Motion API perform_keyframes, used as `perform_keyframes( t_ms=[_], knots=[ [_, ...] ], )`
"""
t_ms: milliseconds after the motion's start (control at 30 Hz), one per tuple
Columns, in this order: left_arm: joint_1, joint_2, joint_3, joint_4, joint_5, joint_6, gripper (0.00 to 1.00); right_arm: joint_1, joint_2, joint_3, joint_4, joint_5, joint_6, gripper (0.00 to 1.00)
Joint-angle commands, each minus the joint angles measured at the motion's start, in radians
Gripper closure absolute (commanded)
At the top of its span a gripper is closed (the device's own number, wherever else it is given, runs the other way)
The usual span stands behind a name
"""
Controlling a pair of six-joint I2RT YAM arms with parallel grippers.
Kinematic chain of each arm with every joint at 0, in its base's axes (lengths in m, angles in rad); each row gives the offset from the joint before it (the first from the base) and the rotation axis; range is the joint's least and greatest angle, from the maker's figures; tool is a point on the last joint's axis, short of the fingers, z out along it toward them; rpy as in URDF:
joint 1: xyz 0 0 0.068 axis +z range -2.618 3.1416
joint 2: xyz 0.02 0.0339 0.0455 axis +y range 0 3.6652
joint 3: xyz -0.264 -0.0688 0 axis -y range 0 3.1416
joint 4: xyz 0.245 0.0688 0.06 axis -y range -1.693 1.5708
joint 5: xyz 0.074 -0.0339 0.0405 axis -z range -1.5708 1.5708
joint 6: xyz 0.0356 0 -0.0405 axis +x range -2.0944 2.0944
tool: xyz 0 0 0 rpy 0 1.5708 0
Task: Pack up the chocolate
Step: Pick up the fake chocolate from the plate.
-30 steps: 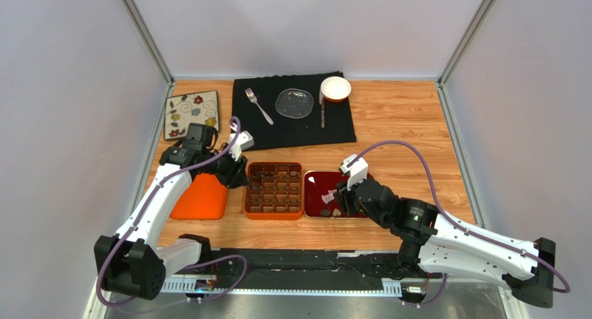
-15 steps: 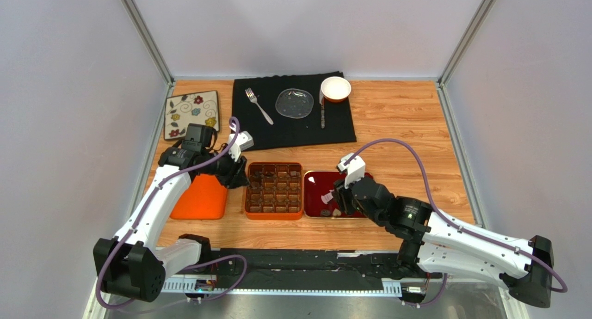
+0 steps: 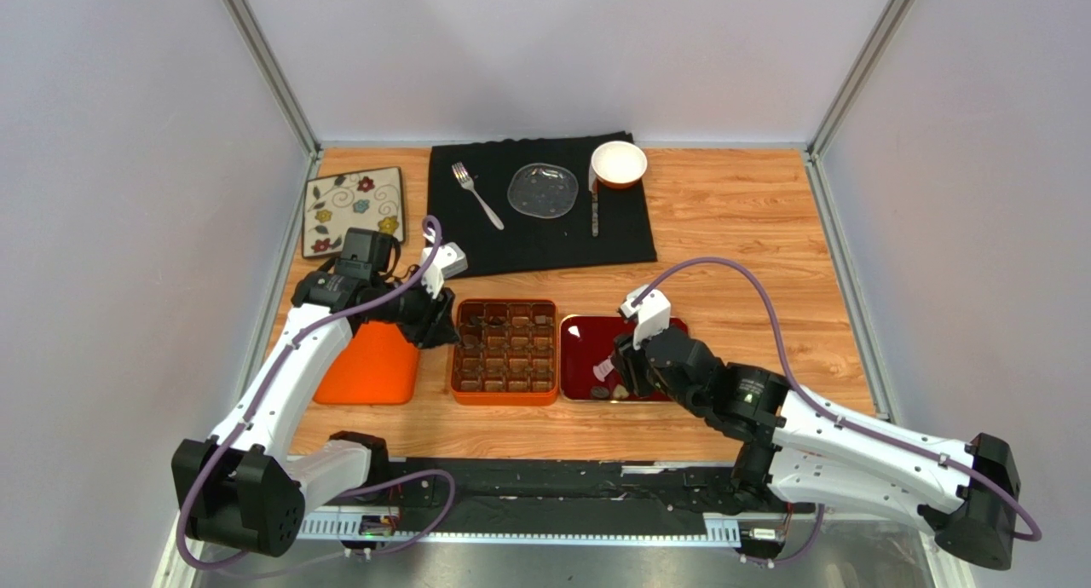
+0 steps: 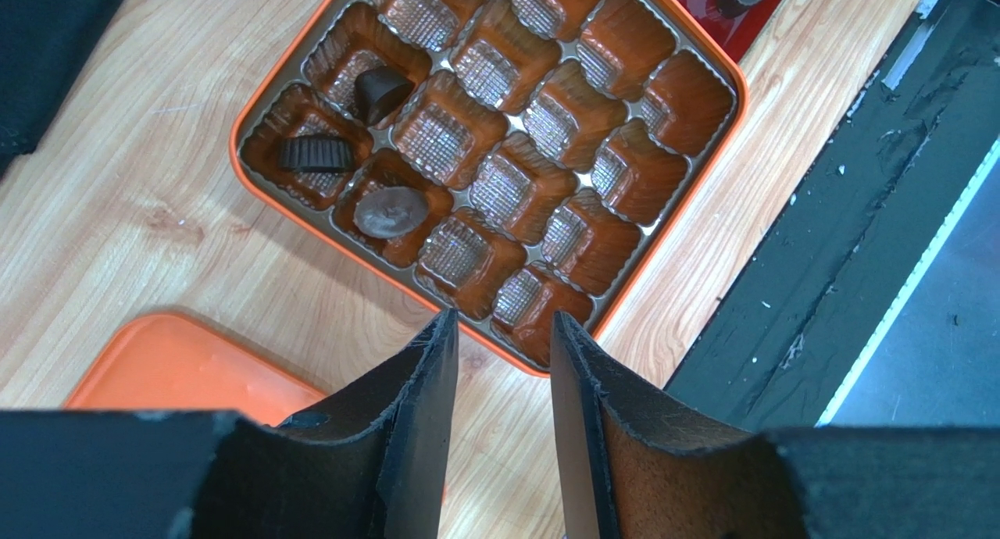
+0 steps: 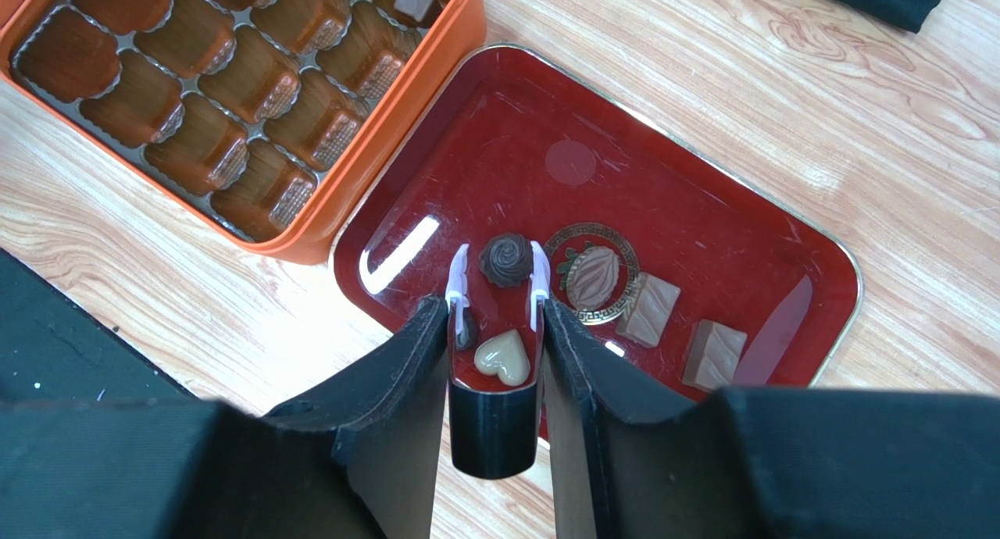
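1. Orange box (image 3: 506, 400) with a gridded insert stands mid-table. In the left wrist view, three chocolates (image 4: 391, 212) sit in three neighbouring cells at one corner.
2. Red tray (image 5: 657, 199) lies just beside the box at its 3 o'clock.
3. Round swirled chocolate (image 5: 507, 258), dark, lies on the tray between the white tips of the tongs held in the right gripper.
4. Heart-shaped chocolate (image 5: 505, 357), pale, lies on the tray at 6 o'clock of the round one, between the finger bodies.
5. Oval chocolate (image 5: 590, 275) rests on a gold ring at 3 o'clock of the round one. Two square chocolates (image 5: 649, 308), lighter brown, lie beyond it toward 4 o'clock.
6. Right gripper (image 5: 499, 270) is low over the tray with its fingers parted. The tongs' tips stand either side of the round piece, and a gap shows on one side.
7. Left gripper (image 4: 499, 334) is at the box's 9 o'clock edge, with its fingers parted and nothing between them.
8. Orange lid (image 3: 369, 368) lies flat at 9 o'clock of the box, partly under the left arm.
9. Black cloth (image 3: 538, 237) lies at 12 o'clock of the box. It bears a fork (image 3: 476, 194), a clear glass plate (image 3: 543, 189), a knife (image 3: 594, 211) and a white bowl (image 3: 619, 164).
10. Floral tile (image 3: 354, 211) lies at 10 o'clock of the box, near the left wall.
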State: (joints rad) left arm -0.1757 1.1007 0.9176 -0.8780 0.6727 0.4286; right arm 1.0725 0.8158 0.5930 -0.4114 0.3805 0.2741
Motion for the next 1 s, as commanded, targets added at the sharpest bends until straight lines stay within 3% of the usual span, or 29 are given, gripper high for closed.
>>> perform_keyframes(
  t_ms=[0, 633, 967],
  knots=[
    [0.005, -0.019, 0.036, -0.003, 0.028, 0.007, 0.58, -0.011, 0.009, -0.004, 0.088, -0.009, 0.013, 0.64],
    [0.005, -0.035, 0.003, 0.004, 0.002, 0.004, 0.59, -0.059, 0.028, -0.039, 0.122, -0.068, 0.0, 0.65],
    [0.025, -0.052, -0.108, 0.105, -0.113, -0.04, 0.39, -0.06, 0.017, -0.016, 0.132, -0.071, -0.019, 0.72]
  ],
)
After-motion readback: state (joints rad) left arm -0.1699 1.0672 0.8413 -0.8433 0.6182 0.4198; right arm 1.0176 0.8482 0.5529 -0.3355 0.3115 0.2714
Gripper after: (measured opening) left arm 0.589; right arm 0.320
